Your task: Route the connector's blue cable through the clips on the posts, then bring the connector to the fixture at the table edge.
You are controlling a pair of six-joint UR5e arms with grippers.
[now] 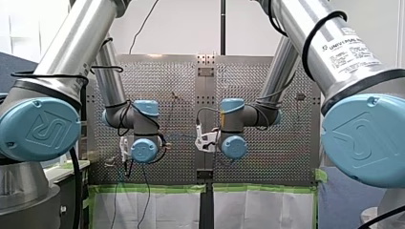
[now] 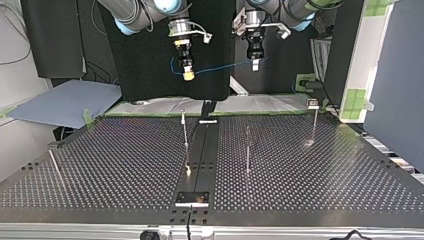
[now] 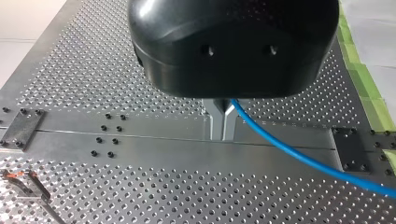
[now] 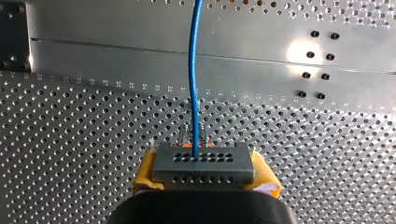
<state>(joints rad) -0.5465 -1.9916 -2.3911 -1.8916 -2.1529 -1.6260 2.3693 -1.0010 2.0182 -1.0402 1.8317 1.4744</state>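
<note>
Both grippers hang high above the perforated table (image 2: 125,165). In the right wrist view my right gripper (image 4: 204,179) is shut, its yellow pads (image 4: 145,175) clamping the grey connector (image 4: 203,164). The blue cable (image 4: 193,70) leaves the connector straight ahead. In the left wrist view my left gripper (image 3: 222,122) has its metal fingers shut on the blue cable (image 3: 299,156), which trails off to one side. In the top view the cable (image 2: 220,67) sags between my right gripper (image 2: 188,74) at the left and my left gripper (image 2: 255,63) at the right.
Thin posts stand on the table: one near the centre rail (image 2: 185,131), one right of it (image 2: 247,152), one at the far right with a clip on top (image 2: 314,120), one leaning at the left (image 2: 54,165). A fixture plate (image 2: 192,198) sits at the near edge.
</note>
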